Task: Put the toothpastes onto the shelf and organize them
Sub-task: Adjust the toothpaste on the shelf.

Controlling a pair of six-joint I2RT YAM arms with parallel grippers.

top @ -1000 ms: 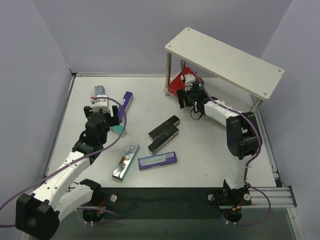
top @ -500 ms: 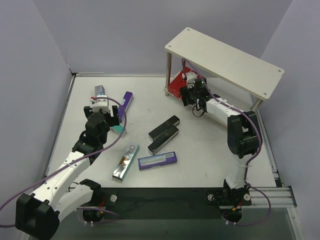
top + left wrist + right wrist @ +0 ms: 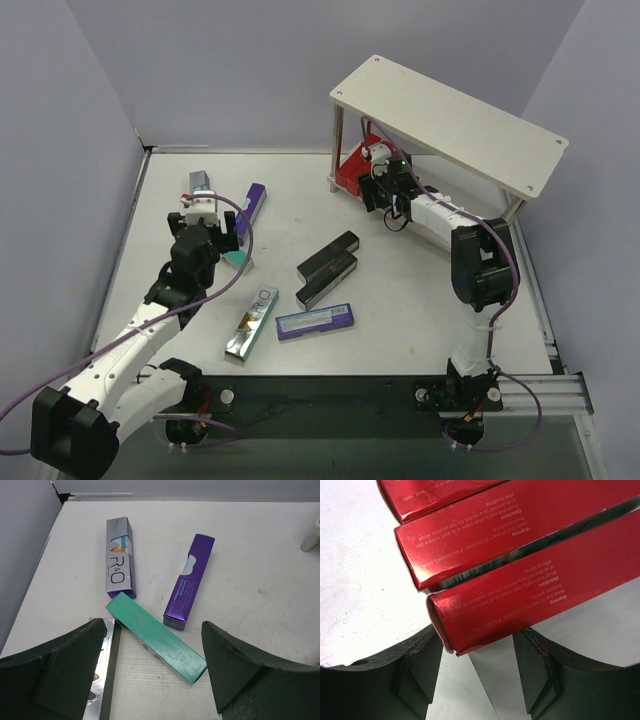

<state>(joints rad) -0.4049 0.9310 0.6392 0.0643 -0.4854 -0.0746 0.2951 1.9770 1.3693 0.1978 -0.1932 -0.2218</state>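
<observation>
Right wrist view: three red cartons (image 3: 510, 535) lie side by side, and the nearest red carton (image 3: 535, 595) has its end corner right at the fingertips.
Right gripper (image 3: 477, 640): jaws about half apart, one finger on either side of that corner. I cannot tell whether they pinch it or only touch it.
Shelf (image 3: 450, 120): at 1 o'clock on the table (image 3: 400, 300), top board bare. The reds are tucked under its 9 o'clock end; whether they rest on a lower board is not clear.
Left gripper (image 3: 205, 228): jaws wide and empty, hovering over the teal carton (image 3: 155, 640).
Group at 10 o'clock: the teal carton, a purple carton (image 3: 190, 582) and a silver carton (image 3: 121, 557), close together.
Centre: two black cartons (image 3: 328, 255) side by side. Toward 6 o'clock lie a purple-and-silver carton (image 3: 315, 320) and a second silver carton (image 3: 250, 322).
Step in hand: probably seating the third red in its row.
Next move: the right jaws should spread and back out toward 6 o'clock without dragging the carton askew. The left can then drop onto the teal carton across its narrow width.
</observation>
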